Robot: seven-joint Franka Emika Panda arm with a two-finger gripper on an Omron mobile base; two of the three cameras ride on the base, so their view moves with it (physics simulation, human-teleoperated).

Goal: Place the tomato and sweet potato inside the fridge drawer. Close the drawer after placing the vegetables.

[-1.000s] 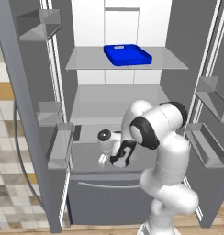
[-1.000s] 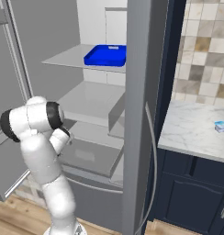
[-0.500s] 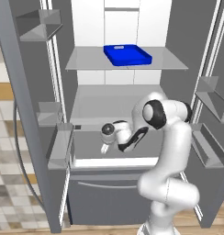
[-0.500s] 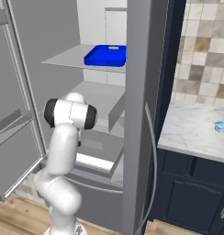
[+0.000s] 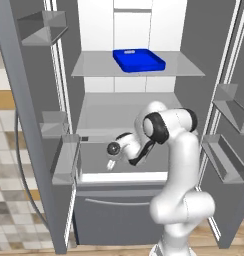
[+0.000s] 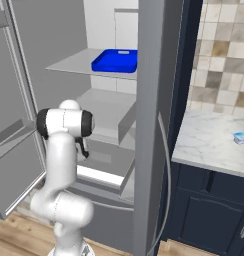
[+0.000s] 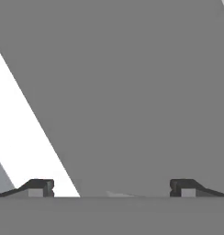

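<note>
The tool hangs released, fingers spread wide, just above the pushed-in fridge drawer, holding nothing.

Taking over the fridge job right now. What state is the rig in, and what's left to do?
Gripper: open, nothing between the fingertips, reaching into the fridge over the fridge drawer.
Fridge drawer: pushed in, both fridge doors open.
Tomato and sweet potato: I cannot tell from here whether they are in the drawer; it is shut.
Other: blue tray sits on the upper shelf, untouched.
Done: drawer shut.
Left: confirm both vegetables are inside the drawer and place any that are missing.
</note>
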